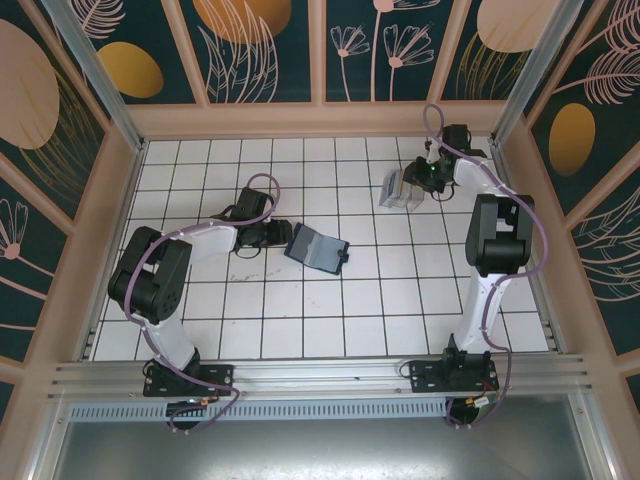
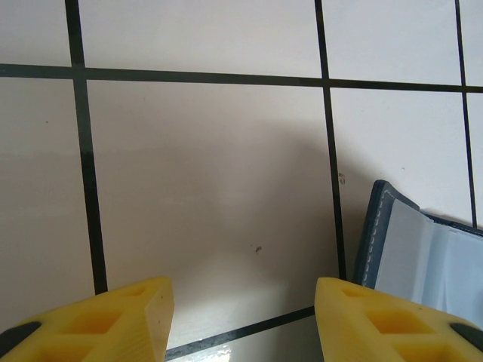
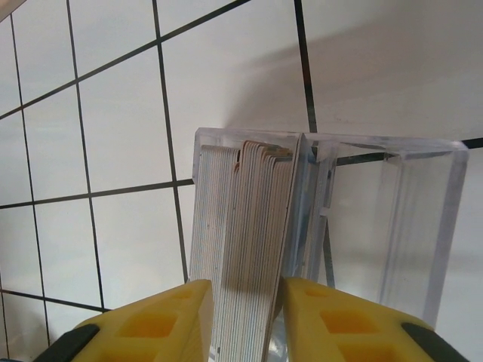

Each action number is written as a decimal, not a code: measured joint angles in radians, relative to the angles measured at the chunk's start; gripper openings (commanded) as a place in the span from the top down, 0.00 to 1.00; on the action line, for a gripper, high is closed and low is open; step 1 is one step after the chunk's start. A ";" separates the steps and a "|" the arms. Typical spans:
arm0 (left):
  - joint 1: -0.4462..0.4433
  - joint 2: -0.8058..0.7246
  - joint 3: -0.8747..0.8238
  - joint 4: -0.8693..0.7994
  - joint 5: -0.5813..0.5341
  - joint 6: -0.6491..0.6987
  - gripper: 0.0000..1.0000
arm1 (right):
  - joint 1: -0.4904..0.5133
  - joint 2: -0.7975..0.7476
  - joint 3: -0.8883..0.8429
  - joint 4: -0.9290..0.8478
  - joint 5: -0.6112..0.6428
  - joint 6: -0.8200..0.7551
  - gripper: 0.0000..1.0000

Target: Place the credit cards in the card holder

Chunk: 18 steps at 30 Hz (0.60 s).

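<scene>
The right gripper [image 3: 245, 294] is closing on a wad of credit cards [image 3: 241, 219], likely spilling when lifted; the left gripper [image 2: 241, 302] is hanging spread

i'm looking at a white tiled surface [image 1: 300, 330] w/ dark grid lines. left of centre, the navy card holder [image 1: 316, 248] lies open on the tiles, lighter blue-grey inside facing up. far right, a clear tray [image 1: 402, 190] sits on the tiles, well apart from the holder. few tiny dark specks nr the holder's edge.
</scene>
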 measured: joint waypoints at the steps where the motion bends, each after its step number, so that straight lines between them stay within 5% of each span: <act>1: 0.000 0.000 0.000 0.000 0.000 0.000 0.47 | 0.000 0.000 0.000 0.002 0.004 0.000 0.73; 15: 0.000 0.013 0.000 0.001 0.000 -0.007 0.47 | 0.000 -0.031 -0.043 0.045 0.091 0.000 0.76; 18: 0.000 0.014 0.000 0.001 0.001 -0.009 0.47 | 0.000 -0.040 -0.048 0.060 0.093 -0.001 0.69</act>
